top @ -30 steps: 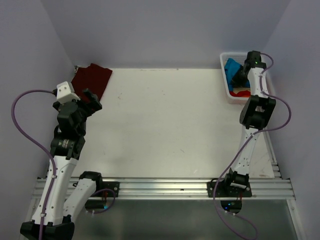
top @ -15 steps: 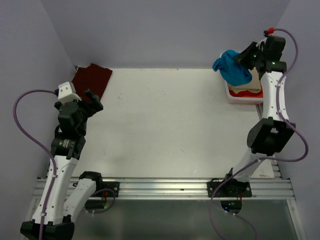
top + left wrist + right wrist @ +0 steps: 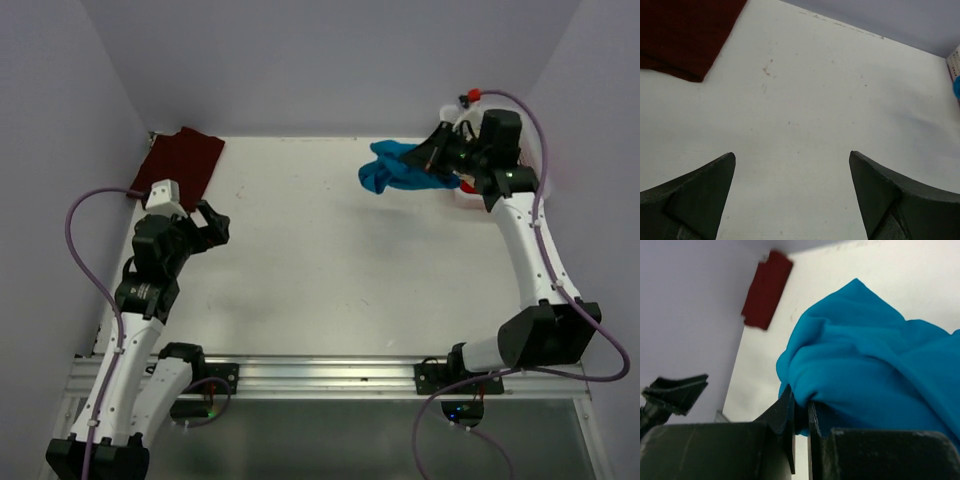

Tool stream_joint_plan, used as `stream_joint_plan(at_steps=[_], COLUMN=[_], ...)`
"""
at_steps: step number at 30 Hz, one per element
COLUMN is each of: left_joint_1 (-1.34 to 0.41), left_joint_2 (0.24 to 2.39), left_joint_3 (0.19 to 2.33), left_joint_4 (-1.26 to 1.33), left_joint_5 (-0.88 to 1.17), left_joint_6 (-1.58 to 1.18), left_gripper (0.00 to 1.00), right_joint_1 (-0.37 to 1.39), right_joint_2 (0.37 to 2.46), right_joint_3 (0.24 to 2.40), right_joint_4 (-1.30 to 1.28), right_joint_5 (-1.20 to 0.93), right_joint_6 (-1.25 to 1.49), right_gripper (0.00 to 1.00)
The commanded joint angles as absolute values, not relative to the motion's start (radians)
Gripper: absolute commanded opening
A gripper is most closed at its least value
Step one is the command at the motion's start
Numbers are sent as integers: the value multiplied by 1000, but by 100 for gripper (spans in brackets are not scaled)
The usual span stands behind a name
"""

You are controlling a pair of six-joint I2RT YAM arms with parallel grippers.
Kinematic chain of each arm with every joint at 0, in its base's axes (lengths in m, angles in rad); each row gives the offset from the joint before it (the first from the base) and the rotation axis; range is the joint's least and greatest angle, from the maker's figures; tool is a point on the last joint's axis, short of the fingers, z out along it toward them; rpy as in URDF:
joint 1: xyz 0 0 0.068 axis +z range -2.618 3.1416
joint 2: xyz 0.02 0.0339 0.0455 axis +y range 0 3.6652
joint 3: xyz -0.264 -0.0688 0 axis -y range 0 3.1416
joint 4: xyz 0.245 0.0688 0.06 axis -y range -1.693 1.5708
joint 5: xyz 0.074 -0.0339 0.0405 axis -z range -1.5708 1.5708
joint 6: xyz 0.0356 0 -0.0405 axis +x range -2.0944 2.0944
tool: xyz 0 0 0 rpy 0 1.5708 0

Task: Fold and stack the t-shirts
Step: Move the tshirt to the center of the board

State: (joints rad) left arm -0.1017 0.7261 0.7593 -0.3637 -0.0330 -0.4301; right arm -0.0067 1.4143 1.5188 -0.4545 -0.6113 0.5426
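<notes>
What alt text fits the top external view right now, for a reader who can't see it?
The right arm reaches over the far right of a white table, jaws shut on a bunched teal shirt. A maroon shirt lies flat in the far left corner; the left arm is beside it, jaws open and empty.

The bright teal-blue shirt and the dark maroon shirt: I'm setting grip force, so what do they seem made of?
The bright teal-blue shirt: soft matte cloth, probably knit; it bunches in rounded folds. The dark maroon shirt: faintly textured matte cloth, lying flat; fibre unclear.
</notes>
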Motion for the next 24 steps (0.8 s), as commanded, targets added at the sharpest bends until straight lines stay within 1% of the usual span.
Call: stream_joint_plan(at_steps=[1,2,4,5,8,12,15,18,21,23,24], left_joint_1=[-107,-107,-110,-112,-162,-241,-307,-399,-556,-629,-715], left_joint_2=[675,667,661,649,585,525,515,544,632,725,764], left_joint_3=[720,712,668,648,574,485,454,453,457,466,504], left_joint_4=[-333,-324,-301,-269,-212,-117,-75,-54,-20,34,29], left_joint_5=[104,180,318,354,385,420,394,325,227,123,71], left_joint_6=[-475,-492,-569,-599,-722,-935,-1030,-1074,-1074,-1060,-1011], left_gripper=[100,100,100,99,99,100,100,100,100,100,100], right_joint_1=[124,179,218,239,273,325,356,377,390,402,405], right_joint_2=[1394,1387,1390,1399,1427,1508,1566,1606,1652,1661,1666], right_joint_3=[1436,1415,1359,1342,1304,1336,1391,1446,1480,1497,1505], right_joint_4=[-459,-433,-411,-379,-333,-314,-311,-305,-281,-255,-252], right_joint_5=[-652,-638,-620,-611,-604,-589,-575,-574,-584,-594,-595], right_joint_6=[548,558,566,583,612,618,620,626,647,672,676], right_gripper=[0,0,0,0,0,0,0,0,0,0,0])
